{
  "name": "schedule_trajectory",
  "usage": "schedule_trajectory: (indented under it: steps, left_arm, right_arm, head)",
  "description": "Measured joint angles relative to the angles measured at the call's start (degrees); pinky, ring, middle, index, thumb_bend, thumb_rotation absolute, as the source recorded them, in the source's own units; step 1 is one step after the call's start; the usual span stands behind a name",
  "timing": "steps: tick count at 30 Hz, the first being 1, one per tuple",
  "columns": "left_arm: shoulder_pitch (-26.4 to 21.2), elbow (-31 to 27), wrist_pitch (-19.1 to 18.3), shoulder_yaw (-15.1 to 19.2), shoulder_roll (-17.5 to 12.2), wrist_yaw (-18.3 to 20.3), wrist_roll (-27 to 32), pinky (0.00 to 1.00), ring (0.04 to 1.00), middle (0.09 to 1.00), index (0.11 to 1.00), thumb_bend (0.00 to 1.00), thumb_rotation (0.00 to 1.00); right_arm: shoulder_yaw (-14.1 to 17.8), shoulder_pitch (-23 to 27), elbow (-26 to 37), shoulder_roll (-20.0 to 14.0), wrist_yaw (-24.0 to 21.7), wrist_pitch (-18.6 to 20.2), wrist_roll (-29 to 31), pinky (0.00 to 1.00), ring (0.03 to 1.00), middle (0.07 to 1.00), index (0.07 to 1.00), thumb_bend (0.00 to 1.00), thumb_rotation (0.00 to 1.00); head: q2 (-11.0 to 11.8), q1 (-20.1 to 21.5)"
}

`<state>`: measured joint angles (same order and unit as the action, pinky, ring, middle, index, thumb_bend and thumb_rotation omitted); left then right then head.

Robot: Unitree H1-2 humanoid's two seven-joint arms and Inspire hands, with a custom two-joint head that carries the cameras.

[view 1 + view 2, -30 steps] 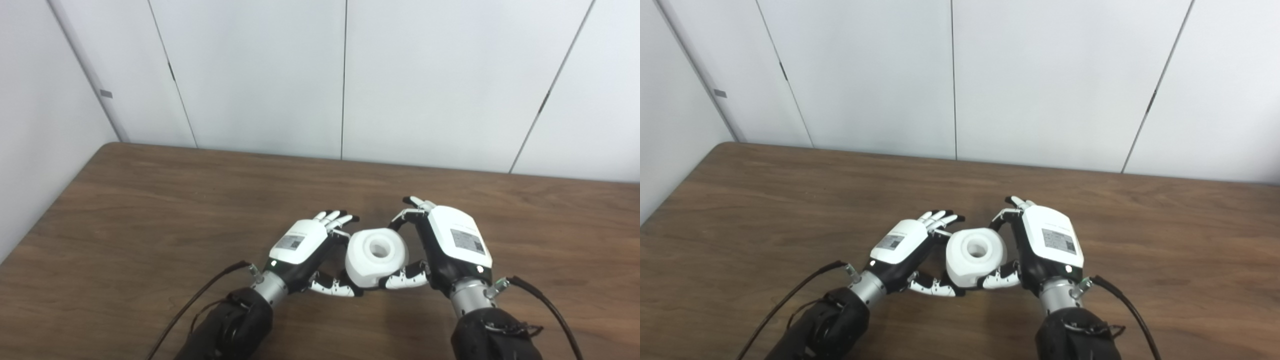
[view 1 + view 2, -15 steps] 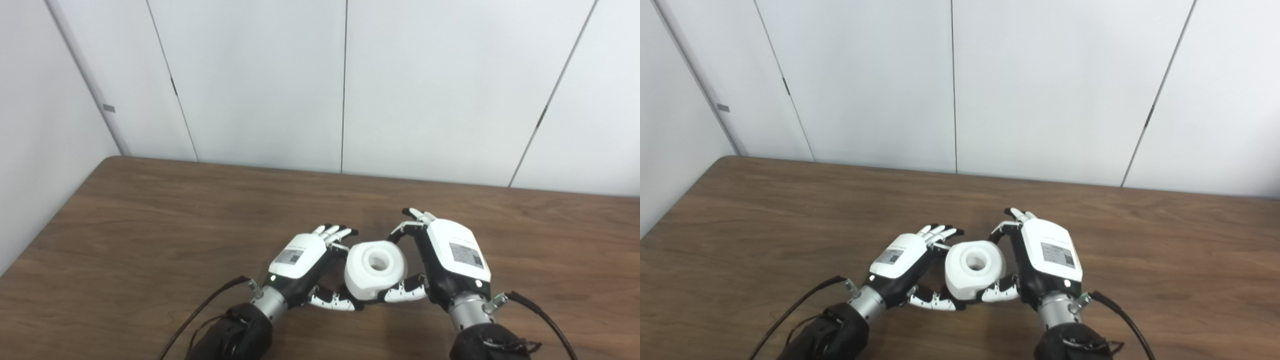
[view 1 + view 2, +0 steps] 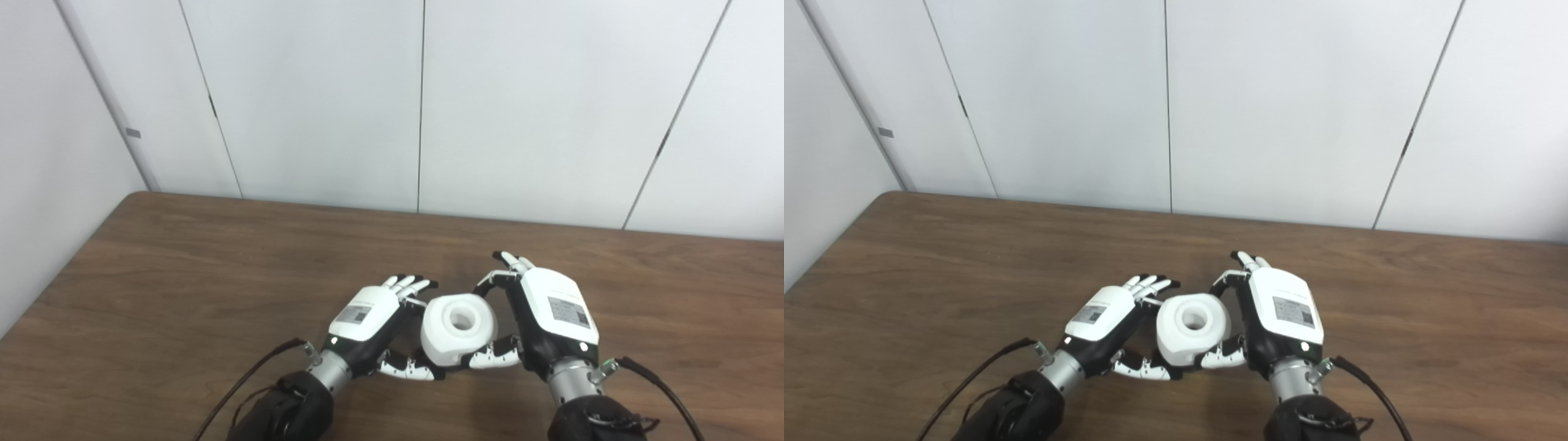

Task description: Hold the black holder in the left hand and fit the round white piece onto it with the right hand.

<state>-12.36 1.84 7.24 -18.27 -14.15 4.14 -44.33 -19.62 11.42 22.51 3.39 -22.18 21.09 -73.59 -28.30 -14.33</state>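
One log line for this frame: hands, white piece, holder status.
left hand: cupping piece | right hand: cupping piece | round white plastic piece with centre hole: between both hands, above brown wooden table | black holder: not visible

round piece [image 3: 458, 327]: white | left robot hand [image 3: 370, 312], right robot hand [image 3: 551, 309]: white shells, white fingers with black tips | desk [image 3: 184, 275]: dark brown woodgrain | wall [image 3: 318, 98]: pale grey

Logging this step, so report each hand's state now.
Left hand: cannot tell; fingers beside the round white piece.
Right hand: shut on the round white piece.
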Motion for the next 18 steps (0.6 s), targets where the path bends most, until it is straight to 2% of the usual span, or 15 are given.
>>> schedule_trajectory:
  steps: [18]
  left_arm:
    - [-0.13,0.58,-0.50,0.01,-0.10,-1.42,-0.09,1.00,0.972,0.933,0.481,0.52,0.04]
  right_arm:
    - [-0.14,1.89,-4.95,-0.16,6.50,-0.15,3.57,0.65,0.917,0.915,0.483,0.51,0.14]
  head:
    - [0.44,-0.09]
